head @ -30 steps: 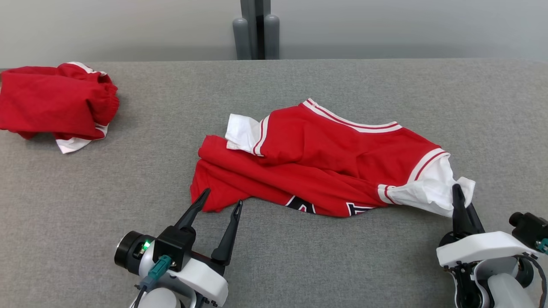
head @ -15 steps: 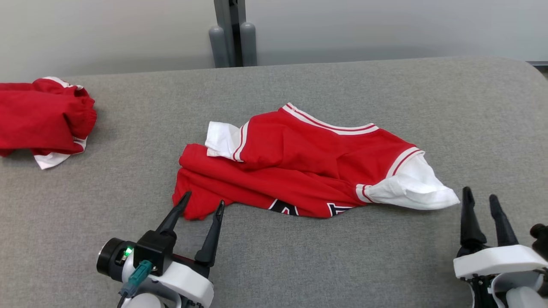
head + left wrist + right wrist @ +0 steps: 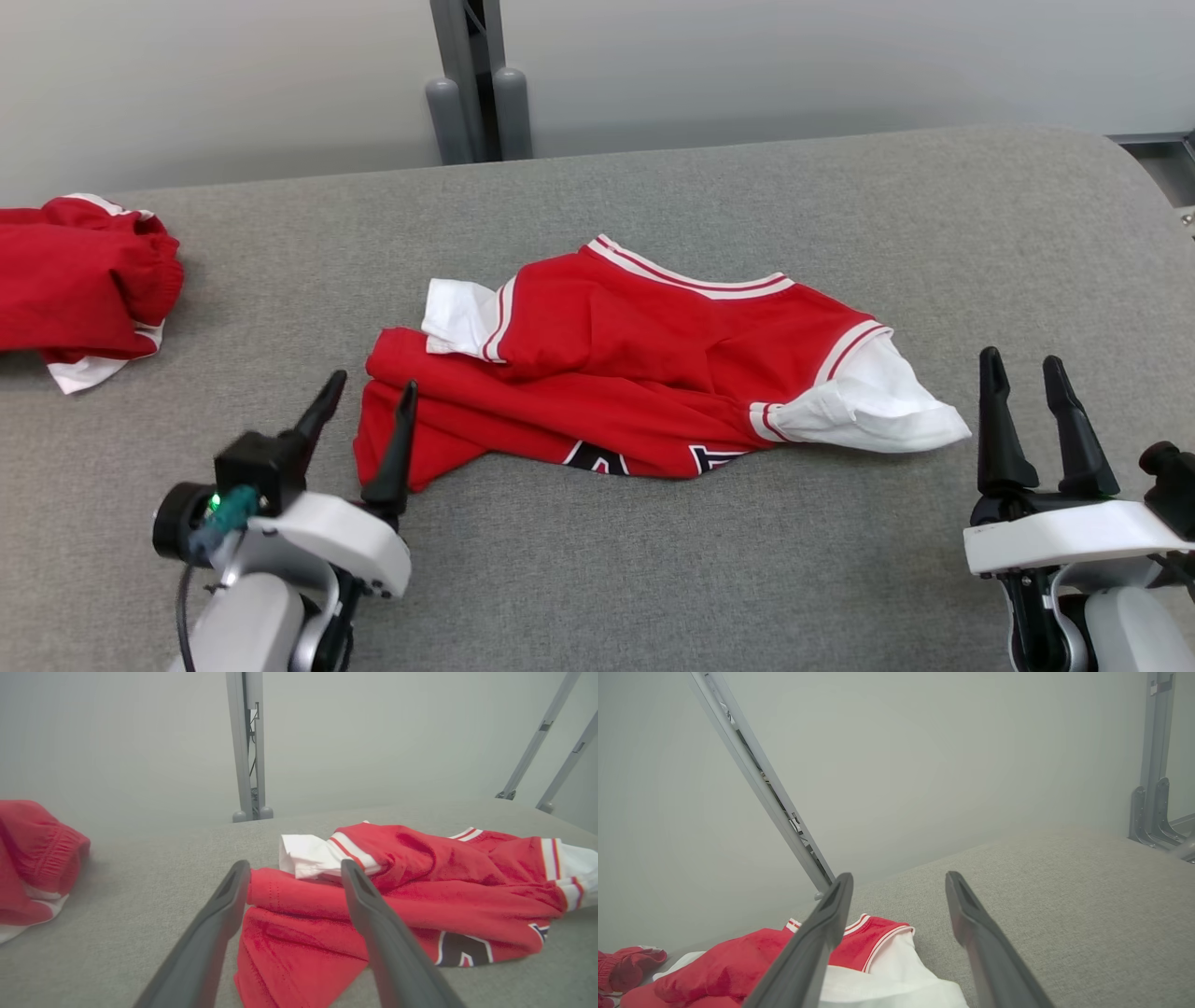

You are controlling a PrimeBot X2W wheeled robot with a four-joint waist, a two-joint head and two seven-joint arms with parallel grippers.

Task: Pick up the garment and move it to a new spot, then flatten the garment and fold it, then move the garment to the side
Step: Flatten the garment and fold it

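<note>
The garment (image 3: 644, 373) is a red jersey with white sleeves and striped trim, lying crumpled in the middle of the grey table (image 3: 747, 187); it also shows as the garment (image 3: 397, 896) and the garment (image 3: 784, 961) in the wrist views. My left gripper (image 3: 369, 392) is open beside its lower left corner, one finger at the hem. My right gripper (image 3: 1022, 369) is open with nothing between its fingers, just right of the white sleeve (image 3: 878, 411) and apart from it.
A second red garment (image 3: 75, 289) lies bunched at the table's far left. A grey post (image 3: 471, 84) stands behind the table's far edge. The table's rounded right corner (image 3: 1120, 149) is near my right arm. Bare cloth surface runs along the front.
My right gripper has let go of the white sleeve, opened and drawn back to the right. The head camera has turned, shifting the scene left. My left gripper has moved a little.
</note>
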